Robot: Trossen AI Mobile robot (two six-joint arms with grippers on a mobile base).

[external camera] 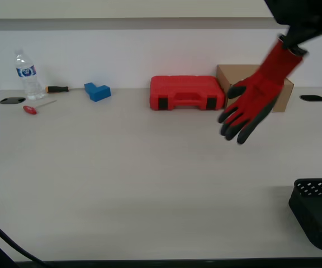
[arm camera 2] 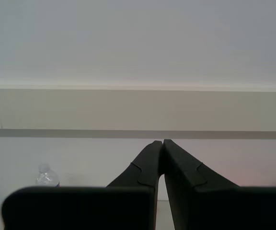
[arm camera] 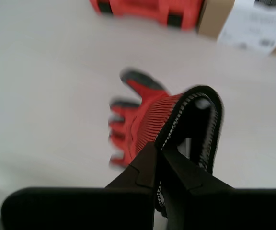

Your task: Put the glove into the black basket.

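The red glove (external camera: 256, 97) with dark coated fingers hangs in the air over the back of the table, at the exterior view's right, fingers pointing down. My first gripper (external camera: 294, 40) is shut on its black-edged cuff. In the first wrist view the glove (arm camera: 143, 115) dangles below my first gripper (arm camera: 158, 148), blurred. The black basket (external camera: 317, 212) stands at the table's front edge, at the exterior view's right, partly cut off by the frame. My second gripper (arm camera 2: 163, 142) is shut and empty, facing the wall.
A red tool case (external camera: 186, 92) and a cardboard box (external camera: 236, 75) stand at the back behind the glove. At the exterior view's back left are a water bottle (external camera: 27, 75), a blue block (external camera: 97, 91) and a red-handled screwdriver (external camera: 31, 109).
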